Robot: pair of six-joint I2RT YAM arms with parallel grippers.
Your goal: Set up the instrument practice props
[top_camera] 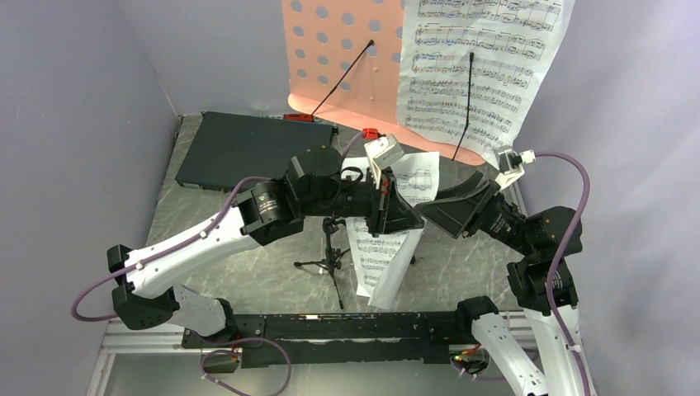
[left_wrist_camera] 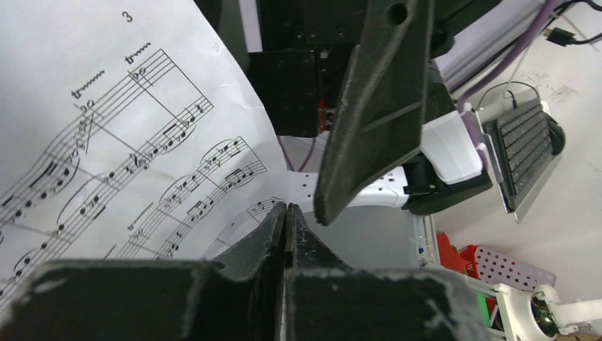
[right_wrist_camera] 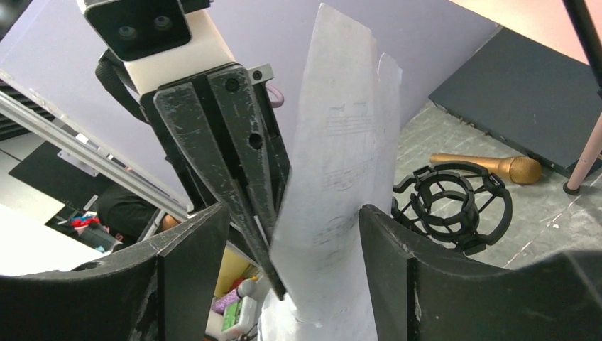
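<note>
**A:** What is worrying you closest in?

**B:** The left hand [left_wrist_camera: 286, 217] is pinching the loose sheet-music page [left_wrist_camera: 106, 142], jaws pressed together, and holding it upright above the table [top_camera: 248, 272]. The right hand [right_wrist_camera: 291, 213] is standing open with one finger on each side of that page, apparently not touching it. If it closes while the left hand is pulling, the paper is likely to crease or tear.

**A:** And below that?

**B:** The page's lower end is hanging near the mic stand [top_camera: 333, 247]. A swing could tip that light tripod.

**A:** Farther back?

**B:** The mounted sheet-music page [top_camera: 479, 66] is leaning on the right half of the music stand [top_camera: 330, 49]. A careless placement could knock it off.

**A:** What is each camera adding?

**B:** Only the right wrist view is showing the gold microphone [right_wrist_camera: 490, 165], lying on the table near the black box [right_wrist_camera: 525, 92]. From above, the left arm is covering it. Only the top and right wrist views are showing the music stand. The left wrist view is showing the shut jaws, though the exact pinch point is probably hidden behind them.
</note>
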